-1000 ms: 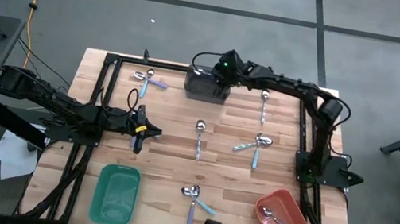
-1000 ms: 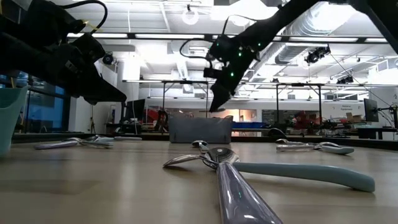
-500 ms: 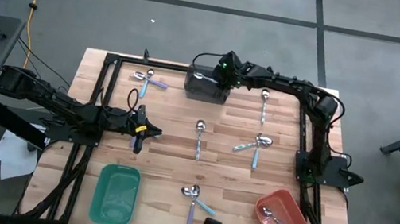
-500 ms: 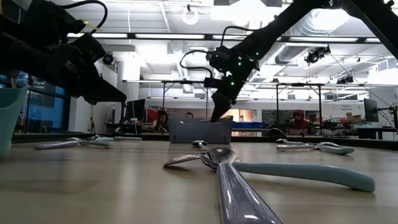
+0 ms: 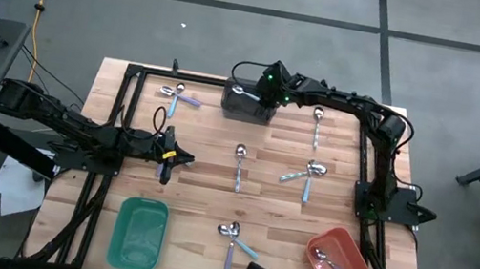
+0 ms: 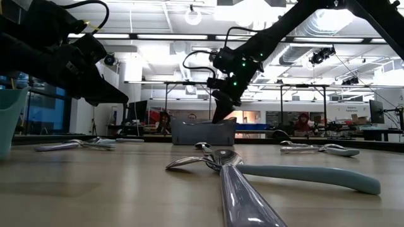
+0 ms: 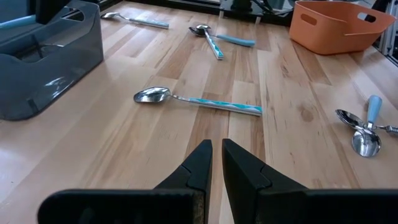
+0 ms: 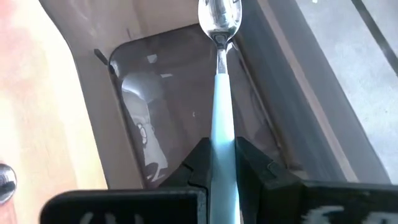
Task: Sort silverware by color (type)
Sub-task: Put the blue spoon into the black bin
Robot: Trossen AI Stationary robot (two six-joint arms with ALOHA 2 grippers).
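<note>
My right gripper (image 8: 219, 163) is clamped on a spoon (image 8: 221, 93) with a smooth light blue handle and a shiny metal bowl, held out ahead of my fingers over the glossy dark grey bin (image 8: 161, 99) with rounded corners. My left gripper (image 7: 216, 163) hangs over bare planked wood, its tapered black fingers pressed together on nothing; just ahead lies another spoon (image 7: 198, 102), its handle patterned teal and white. No writing is legible
</note>
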